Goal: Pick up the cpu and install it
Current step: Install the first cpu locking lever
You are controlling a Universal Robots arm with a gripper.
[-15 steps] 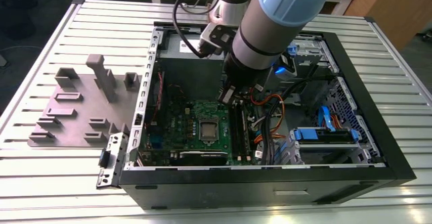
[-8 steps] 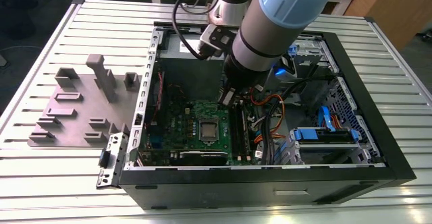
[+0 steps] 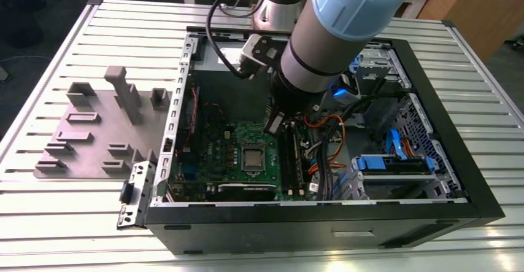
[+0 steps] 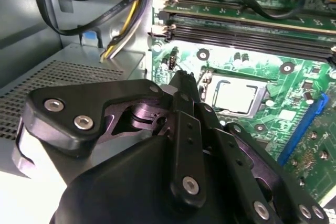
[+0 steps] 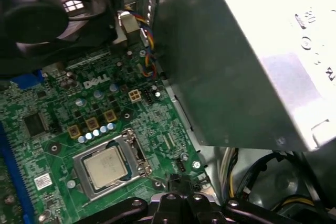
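The cpu point(image 3: 253, 159) point(image 4: 235, 97) point(image 5: 106, 165) lies flat inside the silver socket frame point(image 5: 137, 153) on the green motherboard point(image 3: 227, 138) point(image 4: 294, 90) point(image 5: 58, 103), its silvery top facing up. My gripper point(image 3: 276, 123) point(image 4: 184, 80) point(image 5: 181, 182) hangs inside the open computer case point(image 3: 327, 223), above the board and just beside the socket, apart from the chip. Its black fingers are shut together with nothing visible between them.
A grey power supply box point(image 5: 236, 66) point(image 4: 63, 77) stands close beside the gripper. Cable bundles point(image 4: 121, 24) and memory slots point(image 4: 247, 27) run along one side of the socket. A black fan point(image 5: 42, 9) and blue drive bays point(image 3: 393, 161) sit in the case. A grey fixture plate point(image 3: 90, 137) lies outside it.
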